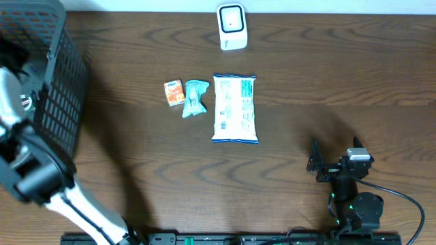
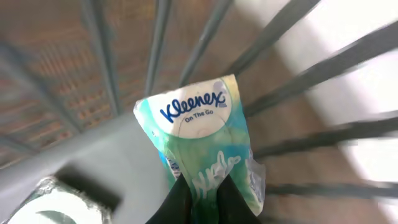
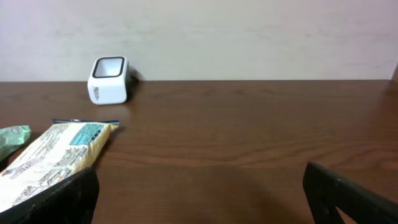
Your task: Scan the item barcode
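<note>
At your left, the grey plastic basket (image 1: 63,85) stands on the table (image 1: 136,160). Within its bars the left fingers (image 2: 174,208) pinch the lower end of the Kleenex pack (image 2: 200,124), which stands upright. Moving right, you find an orange packet (image 1: 174,93), a teal pack (image 1: 195,98) and a white pouch (image 1: 235,109) lying side by side, with the scanner (image 1: 231,27) beyond the pouch. At far right, the right fingers (image 3: 59,199) stand spread, holding nothing.
</note>
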Motion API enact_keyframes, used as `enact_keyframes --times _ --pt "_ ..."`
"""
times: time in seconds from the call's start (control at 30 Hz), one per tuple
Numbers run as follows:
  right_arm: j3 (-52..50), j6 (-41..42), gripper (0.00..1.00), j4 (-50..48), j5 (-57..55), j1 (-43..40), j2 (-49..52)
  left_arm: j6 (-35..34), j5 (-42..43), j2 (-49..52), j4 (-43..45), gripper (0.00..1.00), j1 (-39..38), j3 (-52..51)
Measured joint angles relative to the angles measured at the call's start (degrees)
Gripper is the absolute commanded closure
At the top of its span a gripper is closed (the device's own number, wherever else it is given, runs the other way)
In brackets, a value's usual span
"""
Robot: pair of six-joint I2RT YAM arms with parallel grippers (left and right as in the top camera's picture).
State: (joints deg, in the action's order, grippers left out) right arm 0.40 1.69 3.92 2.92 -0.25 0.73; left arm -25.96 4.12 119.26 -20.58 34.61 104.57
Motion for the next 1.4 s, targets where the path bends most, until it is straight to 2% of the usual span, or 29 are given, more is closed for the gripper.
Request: enact_keyframes --times 0.13,0.27,0.4,0.47,0.6,0.73,0.83,0.9,1.03,1.23,1.4 --pt "0.0 0.0 0.01 0.0 0.0 0.0 0.0 -5.6 3.5 -15.3 -3.7 0.93 0.0 0.3" --pt "0.0 0.0 0.01 0.0 0.0 0.0 0.0 -7.8 14.1 -28.4 -9.6 0.93 -0.5 1.0" --pt "0.0 0.0 0.01 0.0 0.0 0.0 0.0 -8.3 20.5 -32.9 -19.9 0.93 -5.0 1.3" --pt "0.0 0.0 0.01 0.0 0.0 0.0 0.0 -7.6 22.2 -32.9 -25.1 0.93 -9.7 1.2" --pt "0.0 0.0 0.01 0.0 0.0 0.0 0.0 -7.0 21.5 -31.9 -31.8 0.93 -18.7 -0.6" --pt "0.0 0.0 0.01 0.0 0.0 0.0 0.0 -8.6 10.1 -28.8 -39.8 0.93 -32.1 -6.0" --pt "0.0 0.0 0.01 0.0 0.0 0.0 0.0 -15.4 3.3 -28.4 -39.8 0.93 -37.6 -11.3" --pt "0.0 0.0 0.01 0.0 0.0 0.0 0.0 -22.4 -1.7 -28.3 -39.2 0.93 -40.6 -16.3" --pt "0.0 0.0 0.01 0.0 0.0 0.0 0.0 -28.7 -7.0 -27.9 -30.9 0.93 -41.9 -24.9" --pt "0.0 0.0 0.01 0.0 0.0 0.0 0.0 -35.8 -7.9 -25.8 -20.6 0.92 -43.3 -34.1" --pt "0.0 0.0 0.01 0.0 0.0 0.0 0.0 -38.0 -4.9 -19.1 -13.7 0.92 -46.8 -35.5"
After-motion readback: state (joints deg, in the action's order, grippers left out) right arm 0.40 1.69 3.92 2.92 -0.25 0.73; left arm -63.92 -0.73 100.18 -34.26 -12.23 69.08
